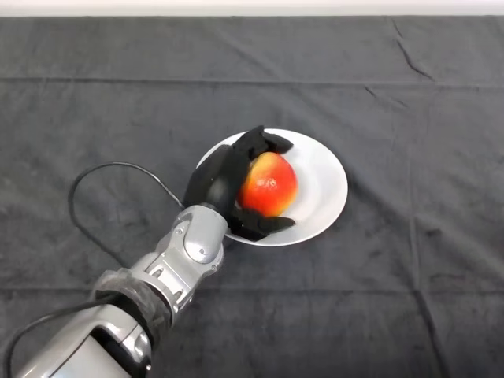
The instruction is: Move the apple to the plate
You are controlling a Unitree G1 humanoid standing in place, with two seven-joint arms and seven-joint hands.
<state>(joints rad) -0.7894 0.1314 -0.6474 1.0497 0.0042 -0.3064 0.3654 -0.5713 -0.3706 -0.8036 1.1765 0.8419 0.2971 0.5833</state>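
Observation:
A red and yellow apple rests over the middle of a white round plate in the middle of the table. My left hand comes in from the lower left and is curled round the apple, fingers over its far side and thumb under its near side. The hand covers the plate's left rim.
A dark wrinkled cloth covers the whole table. The pale far edge of the table runs along the top of the view.

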